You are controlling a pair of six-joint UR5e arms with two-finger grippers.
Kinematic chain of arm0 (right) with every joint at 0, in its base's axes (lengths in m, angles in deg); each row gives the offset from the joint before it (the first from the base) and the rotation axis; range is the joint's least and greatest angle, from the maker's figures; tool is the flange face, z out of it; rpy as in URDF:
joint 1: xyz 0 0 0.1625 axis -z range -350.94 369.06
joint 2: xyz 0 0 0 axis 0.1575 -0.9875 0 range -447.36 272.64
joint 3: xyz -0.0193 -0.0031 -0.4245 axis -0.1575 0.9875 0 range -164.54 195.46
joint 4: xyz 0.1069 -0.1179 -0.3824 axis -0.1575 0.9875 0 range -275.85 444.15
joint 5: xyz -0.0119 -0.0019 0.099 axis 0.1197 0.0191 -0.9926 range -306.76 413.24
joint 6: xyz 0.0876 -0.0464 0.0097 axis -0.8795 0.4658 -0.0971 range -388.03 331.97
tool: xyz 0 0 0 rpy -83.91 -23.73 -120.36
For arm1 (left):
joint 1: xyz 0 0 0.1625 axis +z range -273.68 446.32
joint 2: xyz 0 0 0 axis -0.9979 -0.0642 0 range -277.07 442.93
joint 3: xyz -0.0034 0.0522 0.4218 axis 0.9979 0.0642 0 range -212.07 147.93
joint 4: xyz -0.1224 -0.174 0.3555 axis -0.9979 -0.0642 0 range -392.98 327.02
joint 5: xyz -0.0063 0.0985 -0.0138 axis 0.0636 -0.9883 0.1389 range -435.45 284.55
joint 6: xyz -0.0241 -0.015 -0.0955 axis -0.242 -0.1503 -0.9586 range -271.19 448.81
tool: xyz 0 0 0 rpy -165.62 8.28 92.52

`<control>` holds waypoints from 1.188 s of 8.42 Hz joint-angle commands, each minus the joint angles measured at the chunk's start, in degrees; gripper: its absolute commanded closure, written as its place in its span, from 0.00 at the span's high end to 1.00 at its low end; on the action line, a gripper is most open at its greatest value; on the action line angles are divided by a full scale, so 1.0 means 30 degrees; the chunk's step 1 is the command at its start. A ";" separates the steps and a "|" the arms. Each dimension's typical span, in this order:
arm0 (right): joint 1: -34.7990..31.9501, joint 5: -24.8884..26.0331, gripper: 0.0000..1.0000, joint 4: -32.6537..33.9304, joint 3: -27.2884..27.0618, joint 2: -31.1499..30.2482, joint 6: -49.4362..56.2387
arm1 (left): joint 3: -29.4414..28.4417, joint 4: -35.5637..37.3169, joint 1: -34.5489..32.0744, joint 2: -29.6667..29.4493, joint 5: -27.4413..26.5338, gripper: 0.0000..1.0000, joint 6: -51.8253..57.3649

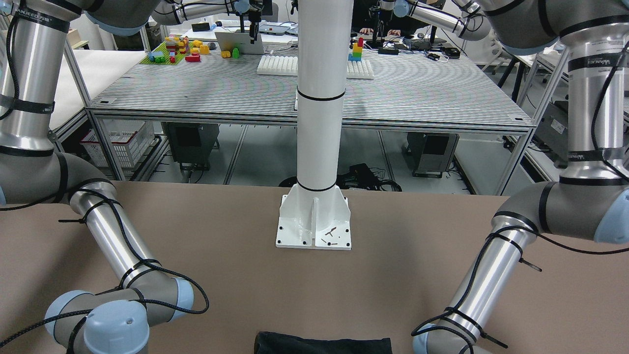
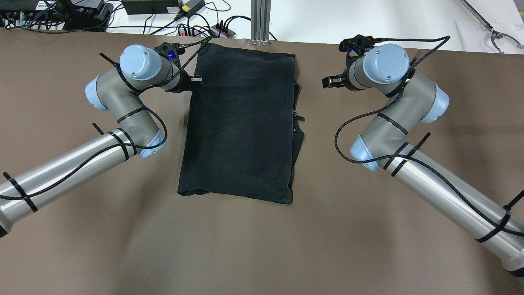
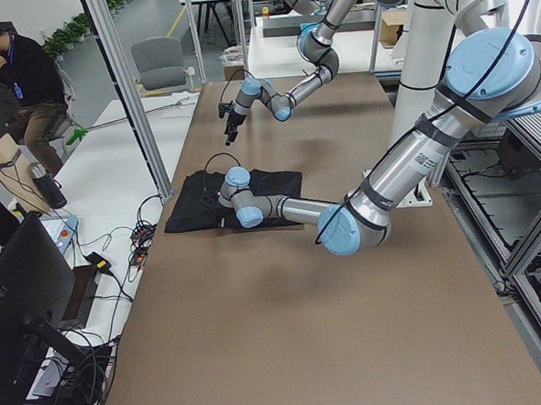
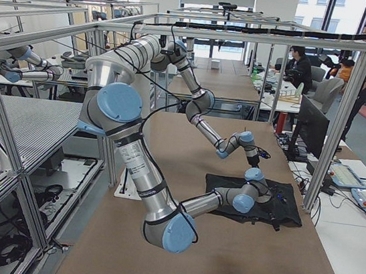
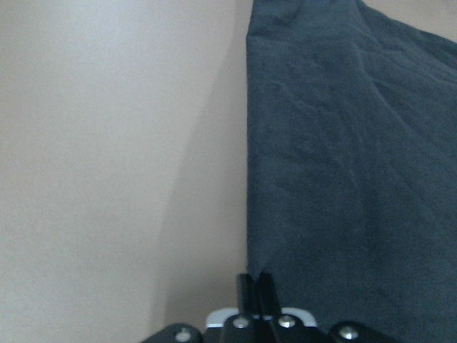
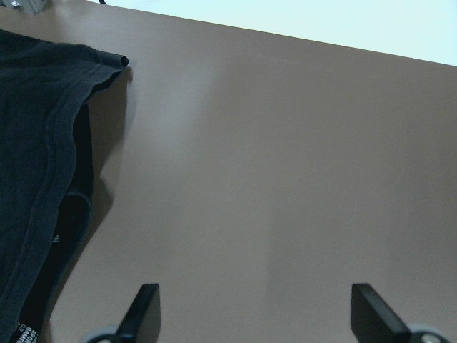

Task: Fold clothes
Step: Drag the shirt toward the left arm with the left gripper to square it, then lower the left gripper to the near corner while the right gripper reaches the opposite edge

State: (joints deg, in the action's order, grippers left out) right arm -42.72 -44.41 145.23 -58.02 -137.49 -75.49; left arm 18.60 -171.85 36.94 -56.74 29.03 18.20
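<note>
The left gripper (image 5: 254, 293) was closed, its two thin dark fingers (image 5: 245, 289) pressed flat together with no gap. The tips sat right at the long edge of the plain black rectangular fabric piece (image 2: 241, 123); whether any fabric was pinched between them cannot be told. From those tips the fabric piece spread away toward the other gripper, and bare table lay on the opposite side.

The right gripper (image 6: 257, 314) stood wide open, its two black fingers (image 6: 146, 307) far apart above bare surface, holding nothing. A hemmed corner of the fabric piece (image 6: 118, 64) lay off to one side ahead of it, clear of both fingers. Under the top layer, further dark layers showed along the edge facing this gripper.

The fabric piece lay flat between the two grippers on the smooth brown matte table (image 2: 262, 246), near the table edge farthest from the robot. On the robot's side of both grippers stood the tall white round metal pillar (image 1: 319, 98) on its white bolted base plate (image 1: 295, 231), well apart from the fabric piece
</note>
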 commanded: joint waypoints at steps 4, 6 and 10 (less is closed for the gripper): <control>0.0149 -0.0030 0.94 -0.0965 -0.0145 -0.0046 -0.1483 | 0.4892 -0.0441 -0.0852 0.2396 0.2112 0.94 -0.0422; 0.0849 -0.0030 0.94 -0.1053 -0.2153 -0.1209 -0.5194 | 0.8053 -0.0441 -0.0593 0.4706 0.2029 0.94 -0.3112; 0.2812 0.0204 0.93 -0.1142 -0.5477 -0.2536 -1.3812 | 1.4182 -0.0412 0.3497 0.9779 -0.0658 0.94 -0.8123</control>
State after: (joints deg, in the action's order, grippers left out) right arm -37.04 -44.30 141.94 -72.26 -144.51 -105.98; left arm 53.47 -173.17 40.78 -33.41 31.95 1.27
